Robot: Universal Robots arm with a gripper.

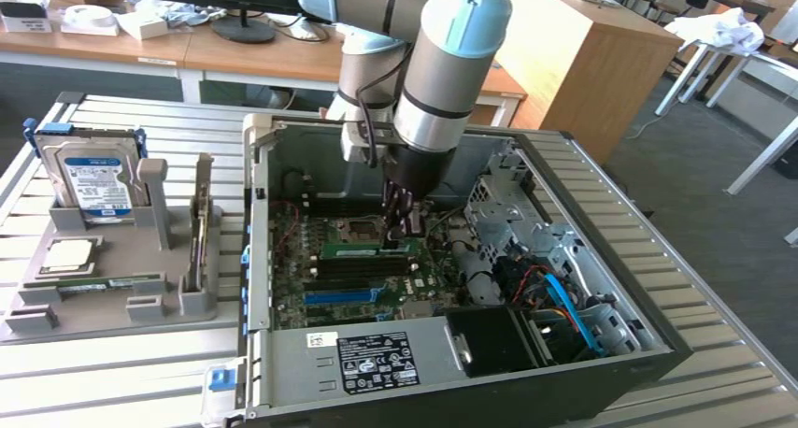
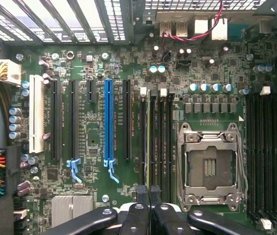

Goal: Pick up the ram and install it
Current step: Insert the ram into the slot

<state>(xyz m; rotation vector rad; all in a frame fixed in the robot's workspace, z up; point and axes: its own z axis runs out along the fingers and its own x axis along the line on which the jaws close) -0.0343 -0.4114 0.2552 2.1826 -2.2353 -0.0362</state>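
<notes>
- I'm hanging my black two-finger gripper (image 1: 402,227) down inside the open dark metal computer case (image 1: 256,260), right over the green motherboard (image 2: 94,132); jaws are clenched together and, as far as I'm seeing, nothing is pinched between them
- the long, thin green circuit-board ram (image 1: 365,249) is standing on edge in one of the black memory slots; it's lying directly below me, and I'm sitting over its end at the exterior view's right
- its long axis is running across the exterior view, parallel with the other black slots and the long blue plastic slot (image 2: 108,122); in the wrist view I'm looking down on its narrow top edge (image 2: 153,142), stretching straight away from my fingertips (image 2: 142,196)
- I can't tell if my tips are actually touching that edge or just hovering over it
- texture-wise the stick is a stiff flat board, thin along the top; the silver steel-framed processor socket (image 2: 208,166) is sitting just beside the memory slots
- well apart, at the exterior view's left, a grey plastic holder (image 1: 112,306) is carrying another flat green stick (image 1: 93,283) and an upright silver hard drive (image 1: 97,180)
</notes>
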